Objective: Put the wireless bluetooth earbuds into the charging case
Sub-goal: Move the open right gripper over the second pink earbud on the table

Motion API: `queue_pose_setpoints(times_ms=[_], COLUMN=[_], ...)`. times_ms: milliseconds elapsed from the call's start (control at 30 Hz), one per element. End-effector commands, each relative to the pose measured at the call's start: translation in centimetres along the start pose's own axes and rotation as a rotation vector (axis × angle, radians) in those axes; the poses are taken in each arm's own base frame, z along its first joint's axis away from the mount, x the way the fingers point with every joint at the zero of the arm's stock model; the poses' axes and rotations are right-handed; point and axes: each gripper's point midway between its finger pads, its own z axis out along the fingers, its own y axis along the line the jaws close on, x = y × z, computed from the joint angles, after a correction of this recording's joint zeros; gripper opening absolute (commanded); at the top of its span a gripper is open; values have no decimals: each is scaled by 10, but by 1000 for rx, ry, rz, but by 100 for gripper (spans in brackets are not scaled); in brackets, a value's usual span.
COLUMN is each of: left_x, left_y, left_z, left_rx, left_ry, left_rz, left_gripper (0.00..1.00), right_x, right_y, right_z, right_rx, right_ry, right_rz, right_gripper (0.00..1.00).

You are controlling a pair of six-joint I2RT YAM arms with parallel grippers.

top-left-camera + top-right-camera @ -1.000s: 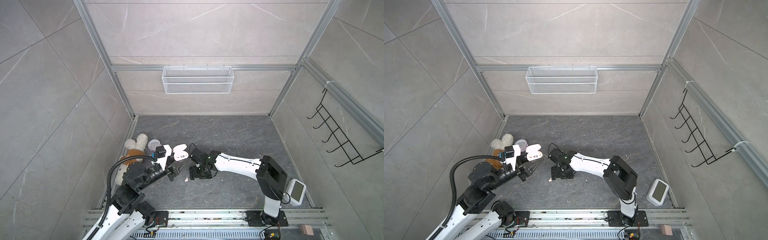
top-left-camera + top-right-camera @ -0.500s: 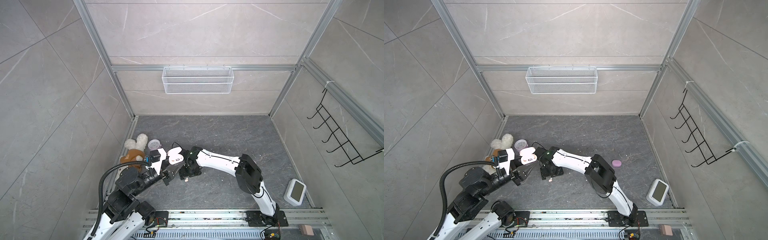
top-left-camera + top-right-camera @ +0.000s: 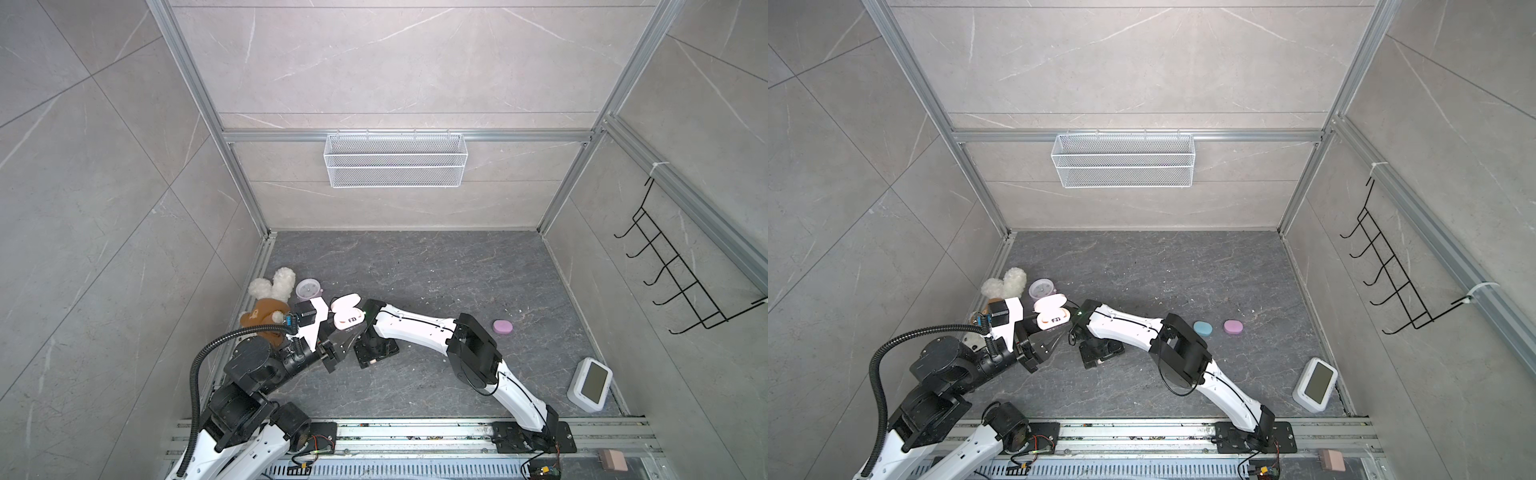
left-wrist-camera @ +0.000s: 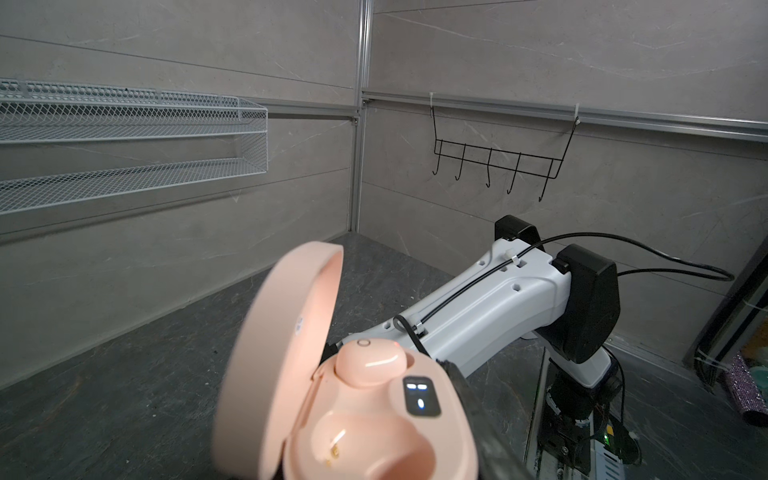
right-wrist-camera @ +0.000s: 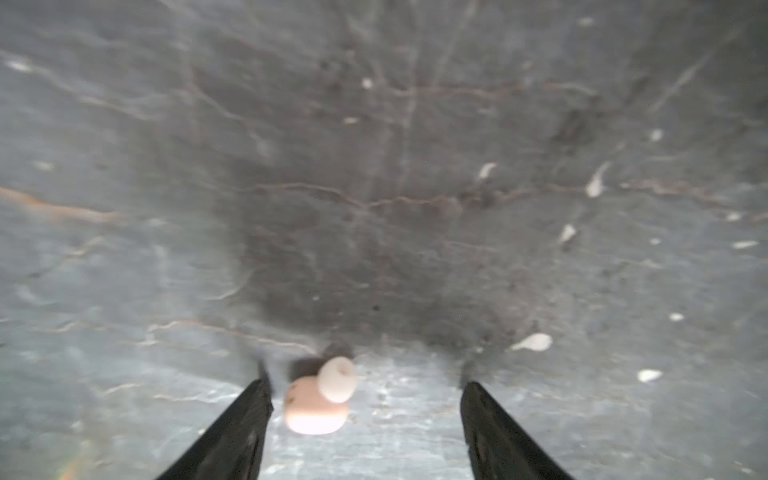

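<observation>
Right jaws, spread wide, have swung in low to straddle a peach-pink earbud [image 5: 316, 401] lying on the tabletop [image 5: 374, 166], nearer one jaw; just beyond, left jaws stay pinched on the open charging case [image 4: 374, 419], one socket empty: closing looks next

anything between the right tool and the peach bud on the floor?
Nothing visible. The right tool is open, and the bud lies bare on the floor between its fingers, nearer one of them. Only white specks lie around it.
</observation>
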Motion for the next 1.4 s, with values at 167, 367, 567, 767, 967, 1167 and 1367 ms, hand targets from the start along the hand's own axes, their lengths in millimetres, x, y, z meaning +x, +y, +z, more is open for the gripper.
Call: queue_pose_setpoints(times_ms=[167, 367, 567, 767, 967, 1167, 1367], left_x=[-22, -22, -22, -22, -20, -19, -19], left_y=[-7, -10, -11, -11, -10, -12, -11], left_z=[-5, -5, -3, 0, 3, 3, 0], left_rx=[26, 39, 50, 56, 62, 71, 57], left_ry=[-50, -54, -57, -52, -49, -48, -49], left_rz=[35, 31, 25, 20, 12, 2, 8], left_gripper=[20, 20, 20, 20, 20, 20, 20], right_x=[6, 16, 18, 19, 11, 2, -3], right_y=[-40, -79, -107, -101, -75, -50, -40], right_z=[-4, -5, -8, -24, -48, -50, -35], right_rx=[174, 234, 252, 165, -95, -290, -335], right_ry=[-15, -6, -12, -42, -106, -118, -87], right_rz=[24, 59, 86, 104, 280, 542, 646], right_gripper=[73, 73, 73, 72, 71, 67, 62])
